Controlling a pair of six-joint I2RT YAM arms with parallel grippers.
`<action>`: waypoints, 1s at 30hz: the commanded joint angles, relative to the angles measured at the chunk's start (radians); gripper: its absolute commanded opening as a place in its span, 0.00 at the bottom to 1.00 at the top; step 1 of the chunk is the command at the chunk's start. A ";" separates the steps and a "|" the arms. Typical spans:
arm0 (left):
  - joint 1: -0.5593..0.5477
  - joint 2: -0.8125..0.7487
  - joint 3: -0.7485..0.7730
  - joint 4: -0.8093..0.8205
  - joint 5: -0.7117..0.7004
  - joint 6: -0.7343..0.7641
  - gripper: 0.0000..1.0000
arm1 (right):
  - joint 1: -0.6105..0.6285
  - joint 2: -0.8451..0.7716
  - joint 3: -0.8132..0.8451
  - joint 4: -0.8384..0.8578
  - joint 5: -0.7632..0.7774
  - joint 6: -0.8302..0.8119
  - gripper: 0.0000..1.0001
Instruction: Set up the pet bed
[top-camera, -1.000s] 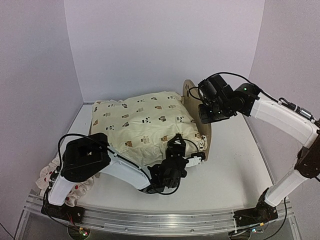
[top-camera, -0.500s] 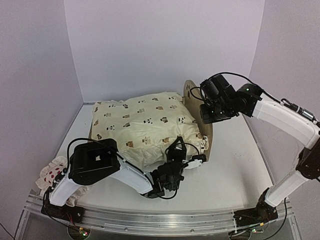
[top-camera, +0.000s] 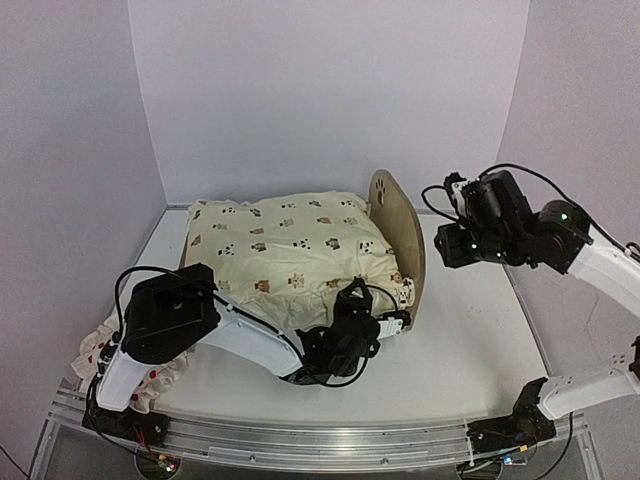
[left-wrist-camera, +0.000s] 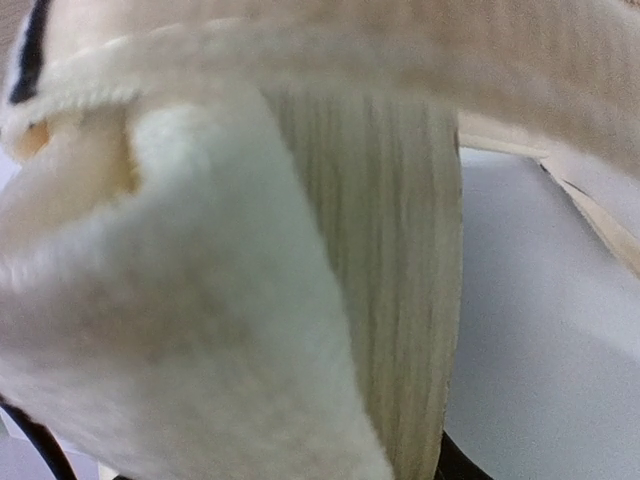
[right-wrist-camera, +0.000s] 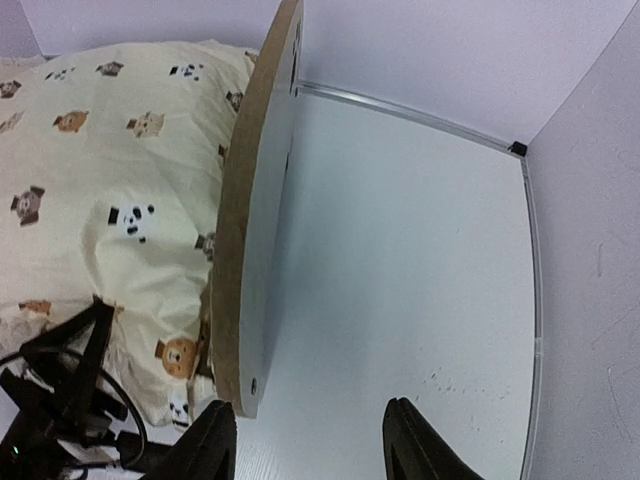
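Pet bed (top-camera: 397, 225) sits mid-table (top-camera: 460, 330), headboard upright at its 3 o'clock end. The frame is largely covered by the animal-print cushion (top-camera: 280, 245). Spotted pillow (top-camera: 100, 350) lies at 8 o'clock, partly under the left arm. Left gripper (top-camera: 372, 318) is pressed into the cushion's 5 o'clock corner and fabric fills its camera, its jaws about half open, most likely stopped by something between them. Right gripper (top-camera: 452, 245), at the headboard's top a second ago, now stands clear at 3 o'clock, jaws apart and empty.
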 joint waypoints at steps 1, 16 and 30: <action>0.025 -0.121 0.096 -0.091 -0.021 -0.129 0.35 | 0.005 -0.140 -0.155 0.074 -0.084 0.015 0.52; 0.077 -0.203 0.190 -0.316 0.040 -0.239 0.36 | 0.005 -0.339 -0.754 0.607 -0.384 -0.001 0.40; 0.101 -0.209 0.284 -0.420 0.085 -0.265 0.36 | 0.006 0.011 -1.136 1.611 -0.278 -0.125 0.46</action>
